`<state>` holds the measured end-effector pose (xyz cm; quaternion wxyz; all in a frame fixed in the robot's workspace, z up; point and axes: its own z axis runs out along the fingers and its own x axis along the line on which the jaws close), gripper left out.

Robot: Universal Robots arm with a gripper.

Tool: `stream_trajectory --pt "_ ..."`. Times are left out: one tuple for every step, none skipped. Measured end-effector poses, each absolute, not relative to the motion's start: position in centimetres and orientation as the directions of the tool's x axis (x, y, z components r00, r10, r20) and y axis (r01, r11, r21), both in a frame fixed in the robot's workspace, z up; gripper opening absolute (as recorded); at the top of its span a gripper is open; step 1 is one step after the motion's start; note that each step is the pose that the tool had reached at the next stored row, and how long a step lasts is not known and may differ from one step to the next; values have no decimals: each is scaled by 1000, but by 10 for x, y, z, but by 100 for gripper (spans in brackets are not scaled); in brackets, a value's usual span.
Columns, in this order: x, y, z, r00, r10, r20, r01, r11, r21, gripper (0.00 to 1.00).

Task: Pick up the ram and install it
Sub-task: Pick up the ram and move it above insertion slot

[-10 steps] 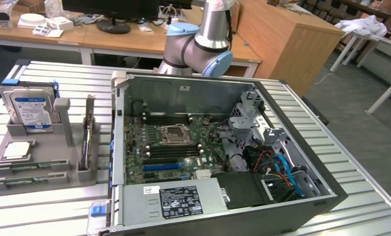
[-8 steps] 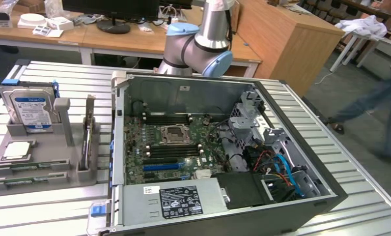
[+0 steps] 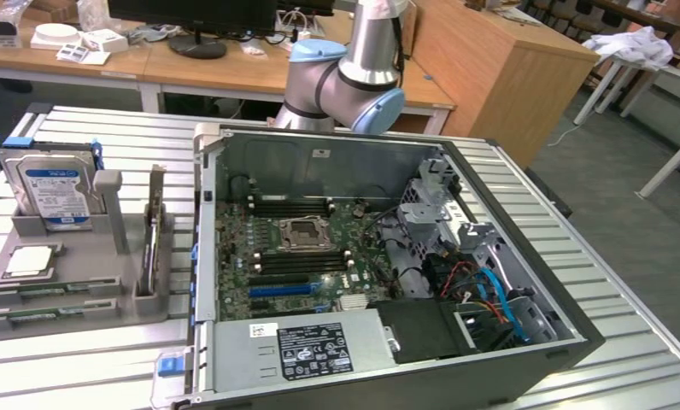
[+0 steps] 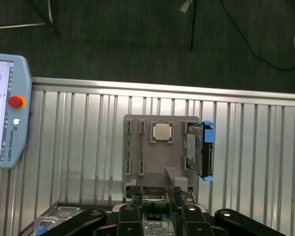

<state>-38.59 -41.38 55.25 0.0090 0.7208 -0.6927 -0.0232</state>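
Hovering Open Above the Parts Holder

The gripper [image 4: 154,190] hangs above the ribbed metal table [image 3: 78,371], its jaws spread apart and gripping nothing. The ram [image 3: 153,231] stands on its long edge in a slot of the grey holder [image 3: 95,286], along the holder's front edge, which runs toward the open computer case [image 3: 317,132]. On the same holder a hard drive [image 3: 55,188] stands upright at a corner away from the case, and a processor chip [image 3: 30,260] lies flat.
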Motion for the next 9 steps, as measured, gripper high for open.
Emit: stream_trajectory --pt "-386 -414 552 39 -999 -21 -998 -40 45 36" --pt "-386 -414 551 39 -999 -21 -998 -40 45 36" --pt "-386 -414 551 39 -999 -21 -998 -40 45 36" --pt "-386 -414 550 39 -999 -21 -998 -40 45 36" --pt "-386 -414 549 39 -999 -21 -998 -40 45 36" --pt "-386 -414 548 39 -999 -21 -998 -40 45 36" --pt "-386 -414 547 39 -999 -21 -998 -40 45 36" --pt "-386 -414 546 39 -999 -21 -998 -40 45 36" --pt "-386 -414 545 39 -999 -21 -998 -40 45 36"
